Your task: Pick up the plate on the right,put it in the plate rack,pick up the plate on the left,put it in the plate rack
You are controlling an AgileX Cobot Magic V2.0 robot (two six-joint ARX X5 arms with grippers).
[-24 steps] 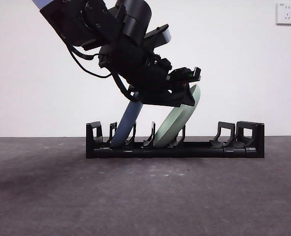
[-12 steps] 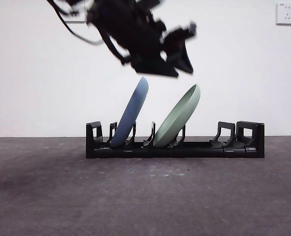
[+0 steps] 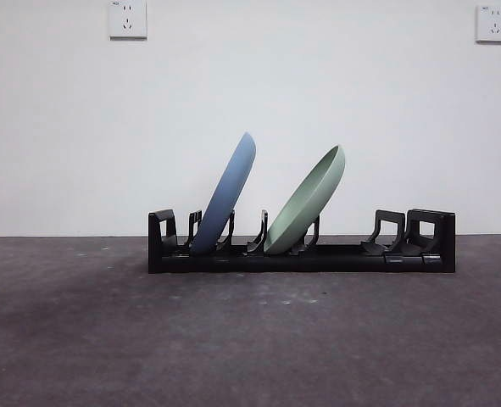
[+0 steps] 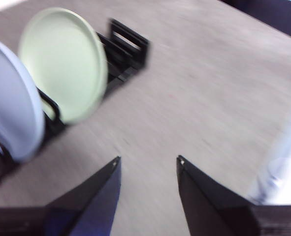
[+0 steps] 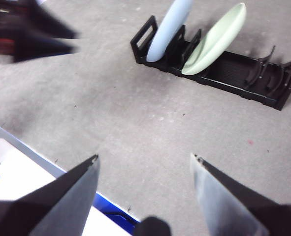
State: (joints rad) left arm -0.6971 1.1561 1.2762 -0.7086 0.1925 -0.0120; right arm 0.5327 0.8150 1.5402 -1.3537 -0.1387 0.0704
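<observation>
Both plates lean in the plate rack [image 3: 301,254]: the blue plate [image 3: 226,193] beside the green plate [image 3: 308,202]. The left gripper [image 4: 148,164] and right gripper [image 5: 144,162] hover well clear above the worktop [image 3: 250,339], jaws part open, holding nothing.

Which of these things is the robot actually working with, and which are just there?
Part of the job:
- blue plate, standing in the rack
- green plate, leaning in the rack
- rack
- left gripper, open, empty
- right gripper, open, empty

Just there:
- table
- two wall sockets
</observation>
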